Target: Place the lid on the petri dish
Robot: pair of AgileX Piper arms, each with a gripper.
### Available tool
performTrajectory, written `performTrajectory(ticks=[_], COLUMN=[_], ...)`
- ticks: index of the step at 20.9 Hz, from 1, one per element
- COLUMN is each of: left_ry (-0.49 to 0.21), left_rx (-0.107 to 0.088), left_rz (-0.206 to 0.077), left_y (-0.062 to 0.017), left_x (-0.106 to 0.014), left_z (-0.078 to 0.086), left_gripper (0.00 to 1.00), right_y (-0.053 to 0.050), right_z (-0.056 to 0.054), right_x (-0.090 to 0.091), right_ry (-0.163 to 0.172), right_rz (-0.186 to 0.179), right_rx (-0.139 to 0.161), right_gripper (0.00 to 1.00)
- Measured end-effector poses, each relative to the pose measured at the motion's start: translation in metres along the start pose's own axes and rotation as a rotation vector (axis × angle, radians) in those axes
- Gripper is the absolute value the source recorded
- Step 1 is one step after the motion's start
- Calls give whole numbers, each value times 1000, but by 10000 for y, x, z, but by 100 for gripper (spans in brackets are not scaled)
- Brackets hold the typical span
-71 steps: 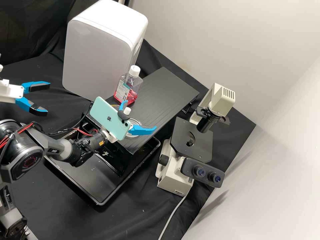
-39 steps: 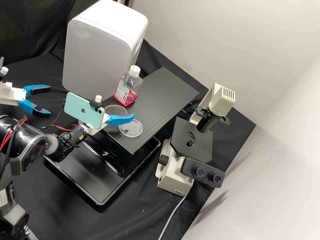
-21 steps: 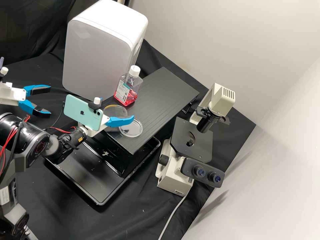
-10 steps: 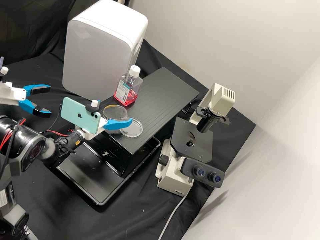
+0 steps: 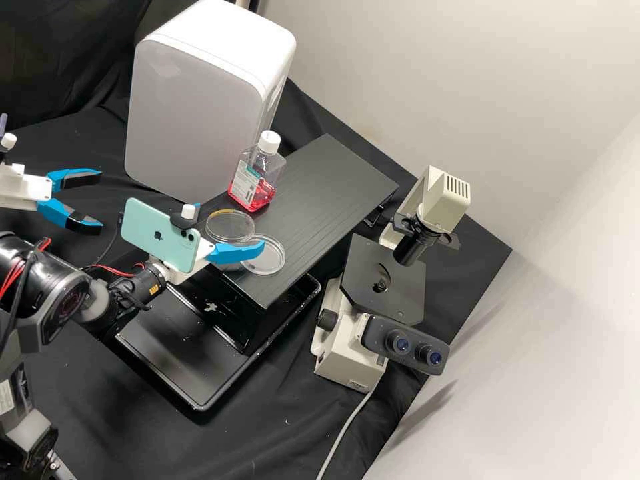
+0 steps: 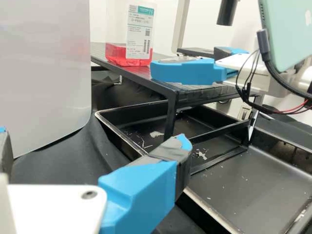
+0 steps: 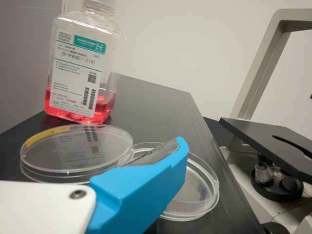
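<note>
Two clear round pieces lie side by side on the raised black shelf. The lid, marked yellow at its rim, is nearer the bottle. The shallow petri dish lies beside it toward the microscope, uncovered. My right gripper is open at the shelf's near edge. One blue finger reaches over the dish's rim, with the lid on that finger's inner side. Nothing is held. My left gripper hangs open at the far left, and its finger is above the black cloth.
A bottle of red liquid stands on the shelf behind the lid. A big white box rises behind it. A black tray lies under the shelf. A microscope stands at the right.
My right gripper has drawn back from over the dish toward the shelf's near-left edge and sunk a little. Both clear pieces stay in place. The left gripper has barely moved.
</note>
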Motion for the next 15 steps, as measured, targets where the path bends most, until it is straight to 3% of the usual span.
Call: performTrajectory(ticks=[9, 15], left_ry=[0, -4], left_rx=[0, 1], left_rz=[0, -2], left_y=[0, -4], left_x=[0, 1], left_z=[0, 9], left_gripper=[100, 100], right_y=[108, 126], right_z=[78, 75], right_x=[72, 100], right_ry=[-32, -35], right_rz=[42, 44], right_rx=[3, 5], right_gripper=[100, 100])
